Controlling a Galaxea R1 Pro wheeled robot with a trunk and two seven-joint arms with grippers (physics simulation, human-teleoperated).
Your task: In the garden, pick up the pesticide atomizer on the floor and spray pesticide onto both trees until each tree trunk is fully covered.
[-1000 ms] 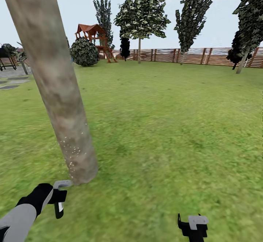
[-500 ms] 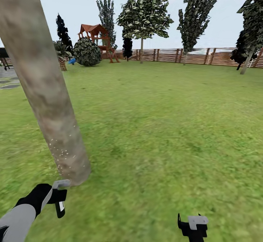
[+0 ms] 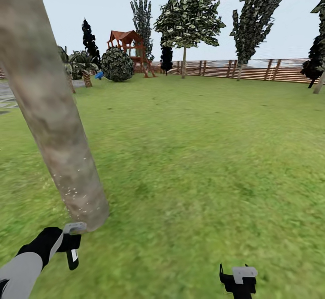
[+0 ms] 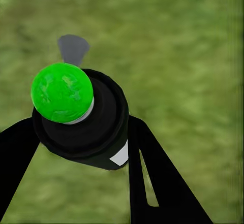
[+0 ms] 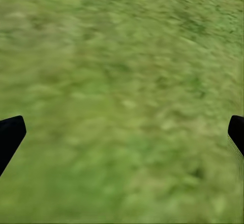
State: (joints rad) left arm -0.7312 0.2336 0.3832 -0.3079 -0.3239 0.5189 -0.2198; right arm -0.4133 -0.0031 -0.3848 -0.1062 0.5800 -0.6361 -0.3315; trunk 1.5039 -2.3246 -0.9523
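The left gripper point(image 4: 81, 148) is clamped around the pesticide atomizer point(image 4: 84, 120): in the left wrist view its black fingers point(image 4: 152, 178) press against both sides of the dark round body, which carries a bright green cap and a small white label, with the light grey nozzle head pointing away over the grass. In the head view the same left gripper point(image 3: 67, 245) sits at the near left, and the pesticide atomizer point(image 3: 73, 240) in it has its grey nozzle just beside the foot of a tree trunk point(image 3: 49, 109), whether touching it or not cannot be told. That trunk is thick, smooth and mottled beige-grey and brown; it leans up and to the left out of the picture, and fine white specks dot its lower part.

The right gripper point(image 3: 239, 281) hangs at the near right over the lawn point(image 3: 203, 154). In the right wrist view its jaws are spread wide, the two black fingertips point(image 5: 10, 135) at opposite edges with bare grass between them, holding nothing.

The ground is green grass all round. At the far side runs a brown slatted fence point(image 3: 243, 69). Far left stand a red-roofed play tower point(image 3: 131, 50), a round dark bush point(image 3: 117, 64), palms point(image 3: 83, 64) and a small blue object point(image 3: 99, 75). Several tall leafy trees rise along the fence under a pale sky.
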